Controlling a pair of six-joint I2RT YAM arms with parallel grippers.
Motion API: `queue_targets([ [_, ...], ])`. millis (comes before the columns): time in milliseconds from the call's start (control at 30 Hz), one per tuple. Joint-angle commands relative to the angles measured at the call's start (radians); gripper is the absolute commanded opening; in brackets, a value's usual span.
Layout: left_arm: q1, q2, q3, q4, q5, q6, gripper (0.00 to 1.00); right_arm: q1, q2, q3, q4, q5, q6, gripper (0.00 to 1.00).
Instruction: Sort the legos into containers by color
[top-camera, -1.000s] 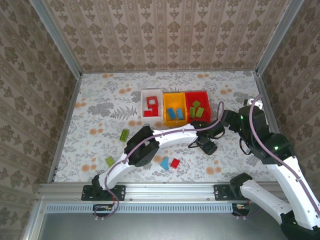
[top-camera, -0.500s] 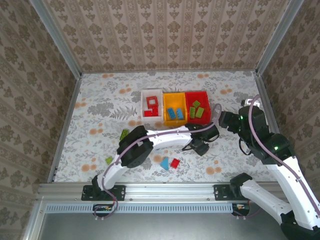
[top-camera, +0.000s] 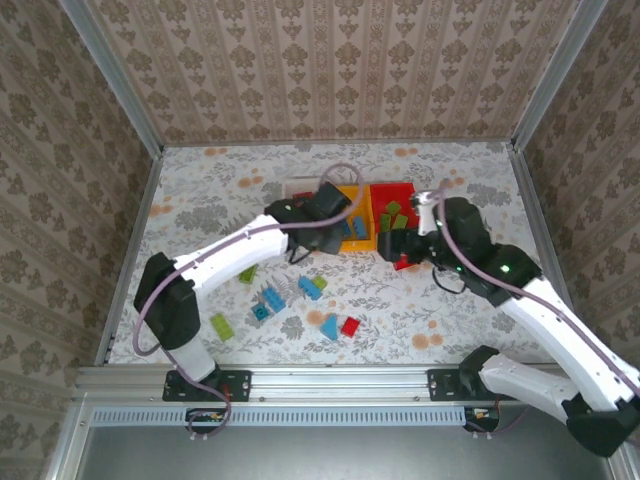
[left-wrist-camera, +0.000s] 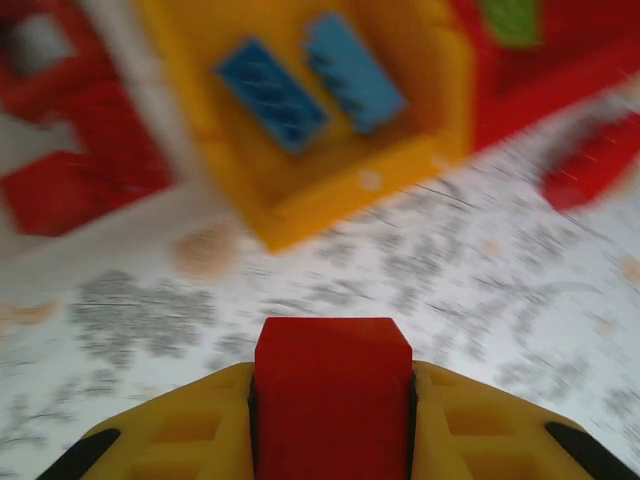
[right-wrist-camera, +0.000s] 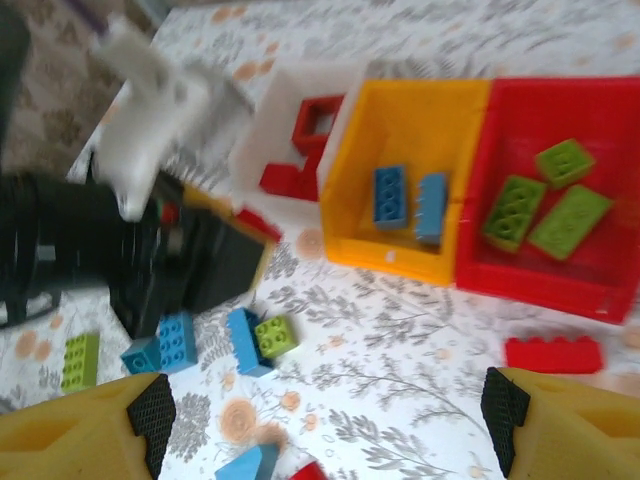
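- Two pincers work the table. Your left gripper (left-wrist-camera: 333, 405) is clenched on a red brick (left-wrist-camera: 333, 365), wedged between its yellow fingers (left-wrist-camera: 190, 430) just near of the yellow-orange bin (left-wrist-camera: 300, 215).
- Your right gripper (right-wrist-camera: 325, 415) hangs released, jaws spread wide and touching nothing, over the surface near of the containers.
- A long red brick (right-wrist-camera: 553, 353) lies on the table just near of the red bin (right-wrist-camera: 560, 290).
- The three containers stand side by side toward the far middle. The white bin (right-wrist-camera: 285, 110) on the left holds red pieces, the yellow-orange one two blue bricks (right-wrist-camera: 390, 195), and the red one on the right three green bricks (right-wrist-camera: 513, 212).
- Loose legos lie near of the bins: blue pieces (top-camera: 268, 298), green pieces (top-camera: 222, 323), a blue wedge (top-camera: 328, 326) and a small red brick (top-camera: 350, 326) just beside it.
- The table (top-camera: 200, 220) wears a floral print. Damask wallpaper (top-camera: 330, 70) covers the walls, and an aluminium rail (top-camera: 300, 378) runs along the near edge.
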Motion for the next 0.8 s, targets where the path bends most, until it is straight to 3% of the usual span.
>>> queue_targets([
  [0, 0.099, 0.036, 0.018, -0.034, 0.016, -0.017, 0.32, 0.015, 0.075, -0.017, 0.098, -0.118, 0.017, 0.84],
  [200, 0.239, 0.201, 0.139, 0.019, 0.121, -0.033, 0.33, 0.025, 0.204, 0.01, 0.125, -0.186, 0.015, 0.83],
  [433, 0.274, 0.342, 0.247, 0.008, 0.165, -0.044, 0.4, 0.028, 0.241, 0.003, 0.145, -0.191, 0.021, 0.83],
  [767, 0.266, 0.236, 0.188, -0.028, 0.147, -0.066, 0.61, 0.062, 0.316, -0.003, 0.162, -0.211, -0.056, 0.84],
])
